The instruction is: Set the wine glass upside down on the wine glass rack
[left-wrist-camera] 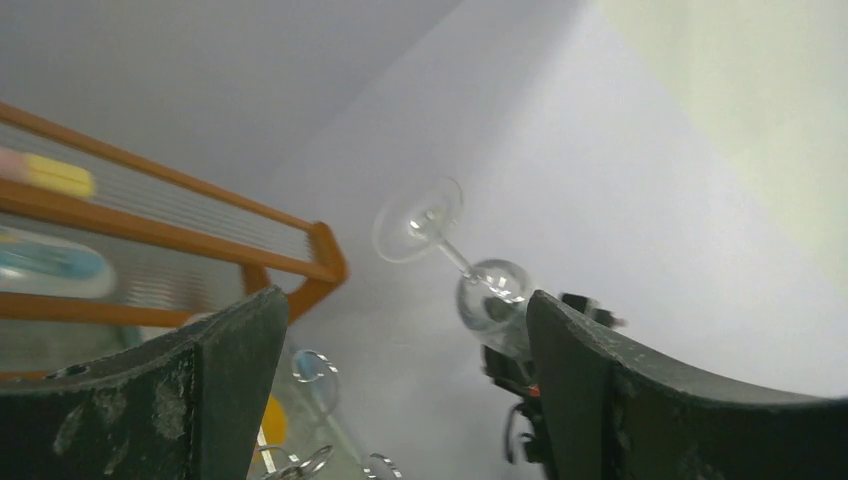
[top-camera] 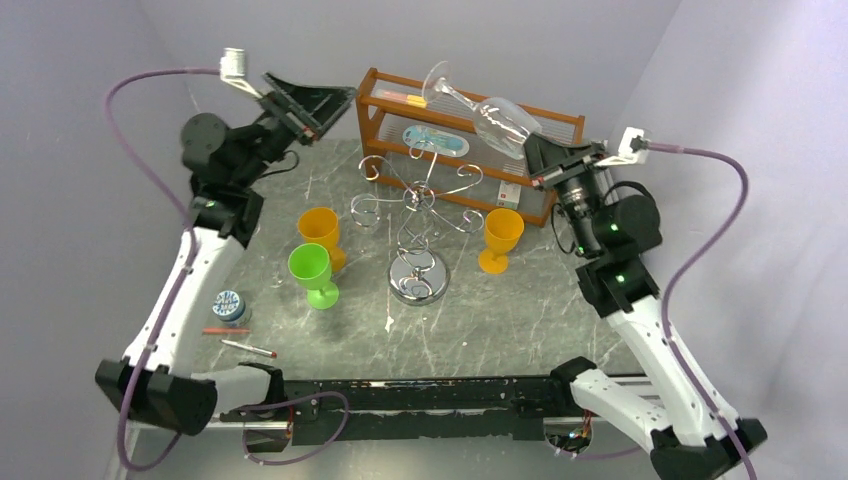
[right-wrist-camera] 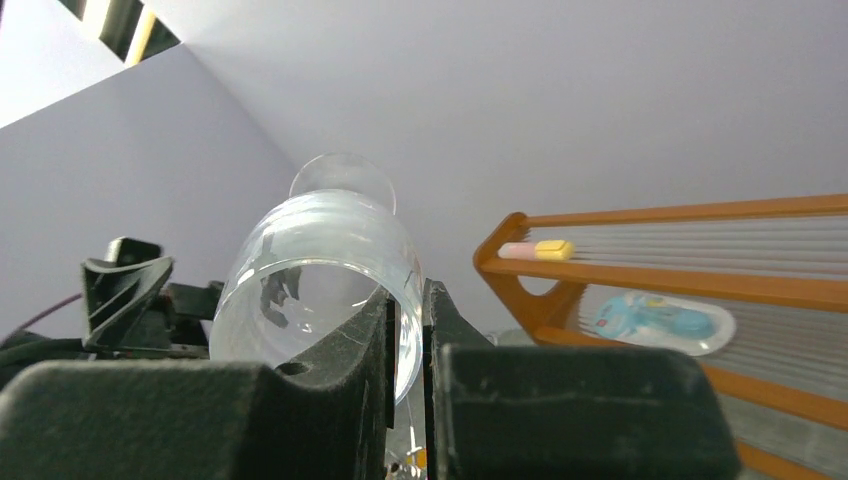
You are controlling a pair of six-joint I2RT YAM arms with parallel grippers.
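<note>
My right gripper (top-camera: 530, 150) holds the clear wine glass (top-camera: 492, 118) in the air above the back right of the table. The glass is tilted, with its foot pointing up and left. In the right wrist view the right gripper (right-wrist-camera: 408, 330) pinches the wall of the glass (right-wrist-camera: 320, 250) at the rim, one finger inside the bowl and one outside. The chrome wine glass rack (top-camera: 418, 210) stands mid-table, below and to the left of the glass. My left gripper (top-camera: 312, 92) is raised at the back left, open and empty. In its own view the left gripper (left-wrist-camera: 405, 390) faces the glass (left-wrist-camera: 490, 295).
A brown wooden shelf unit (top-camera: 385, 125) stands at the back behind the rack. Two orange cups (top-camera: 320, 232) (top-camera: 502, 235) and a green cup (top-camera: 312, 272) flank the rack. A small blue tin (top-camera: 230, 305) and pens (top-camera: 250, 348) lie at the near left.
</note>
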